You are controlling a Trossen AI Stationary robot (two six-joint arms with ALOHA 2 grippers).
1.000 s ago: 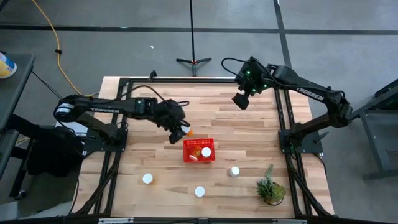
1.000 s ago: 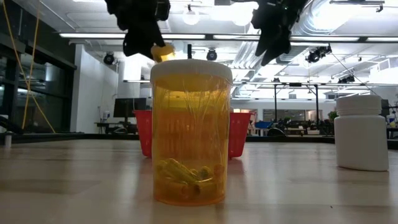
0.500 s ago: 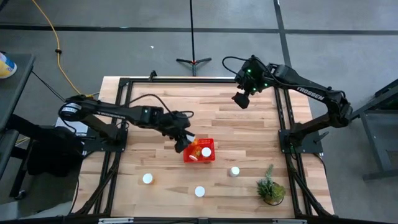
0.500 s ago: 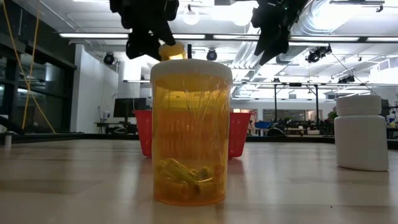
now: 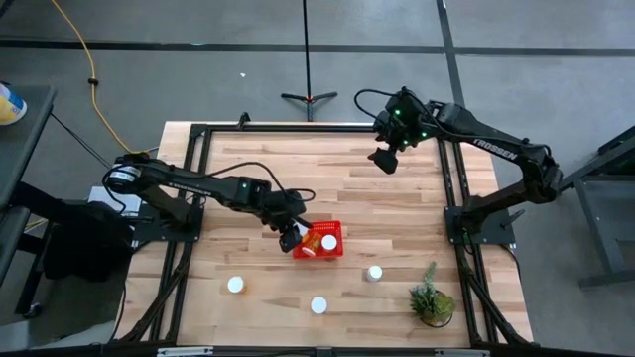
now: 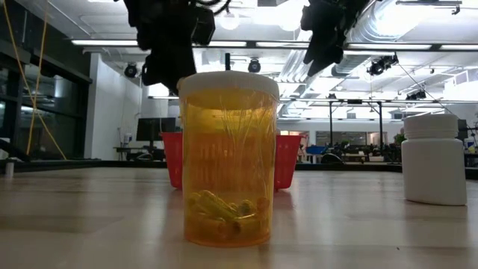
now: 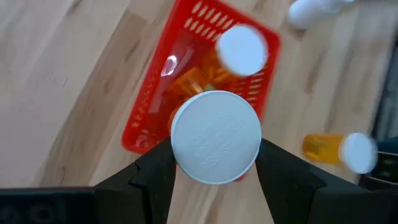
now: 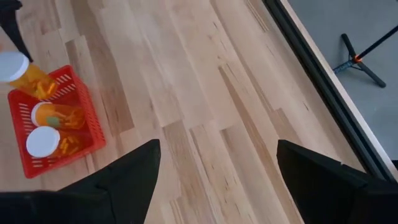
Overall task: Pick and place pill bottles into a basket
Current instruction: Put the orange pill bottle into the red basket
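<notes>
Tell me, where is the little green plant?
In the high view, the green potted plant stands at the table's near right corner, just right of a white-capped pill bottle and well clear of the red basket.

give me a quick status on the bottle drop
Left gripper shut on pill bottle, over basket. Right gripper open, idle at far side. Nothing in the way.

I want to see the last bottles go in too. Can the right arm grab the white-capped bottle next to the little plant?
Probably yes. The right gripper hangs open over the far side of the table, holding nothing. The bottle stands alone on bare wood between the basket and the plant, with nothing above it.
</notes>
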